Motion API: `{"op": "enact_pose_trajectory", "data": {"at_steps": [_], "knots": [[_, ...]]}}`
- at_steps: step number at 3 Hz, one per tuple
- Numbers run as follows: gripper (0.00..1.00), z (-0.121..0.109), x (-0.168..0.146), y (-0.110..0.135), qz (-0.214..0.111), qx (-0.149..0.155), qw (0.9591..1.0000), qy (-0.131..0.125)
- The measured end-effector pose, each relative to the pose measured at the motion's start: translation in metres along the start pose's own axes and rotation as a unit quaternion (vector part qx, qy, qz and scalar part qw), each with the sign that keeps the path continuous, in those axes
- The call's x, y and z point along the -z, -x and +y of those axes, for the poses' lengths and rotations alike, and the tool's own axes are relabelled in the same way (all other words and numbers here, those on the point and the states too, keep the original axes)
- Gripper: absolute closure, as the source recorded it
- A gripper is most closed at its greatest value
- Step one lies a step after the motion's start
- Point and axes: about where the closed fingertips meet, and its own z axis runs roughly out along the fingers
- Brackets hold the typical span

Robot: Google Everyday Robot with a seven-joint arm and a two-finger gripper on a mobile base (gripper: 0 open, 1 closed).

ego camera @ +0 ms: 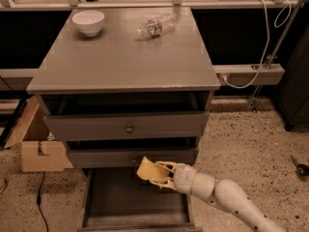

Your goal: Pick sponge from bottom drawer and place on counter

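Note:
The pale yellow-tan sponge [147,169] is held in my gripper [157,173], which is shut on it. It hangs above the open bottom drawer [125,202], just in front of the lower knob drawer. My white arm [227,197] reaches in from the lower right. The grey counter [125,57] is the cabinet's top, well above the gripper.
A white bowl [88,22] stands at the counter's back left and a clear plastic bottle [154,26] lies at the back right. Two grey knob drawers [126,126] are slightly ajar. A cardboard box [41,153] sits on the floor to the left.

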Motion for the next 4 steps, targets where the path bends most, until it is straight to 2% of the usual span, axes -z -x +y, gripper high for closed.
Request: {"op": "enact_pose_trajectory", "data": {"at_steps": [1, 2, 3, 4], "knots": [[1.0, -0.024, 0.034, 0.05, 0.023, 0.045, 0.9987, -0.003], [1.0, -0.024, 0.034, 0.05, 0.023, 0.045, 0.9987, -0.003], [1.0, -0.036, 0.043, 0.079, -0.013, 0.073, 0.9972, -0.006], [1.0, -0.081, 0.09, 0.19, -0.084, 0.161, 0.9829, -0.033]]}}
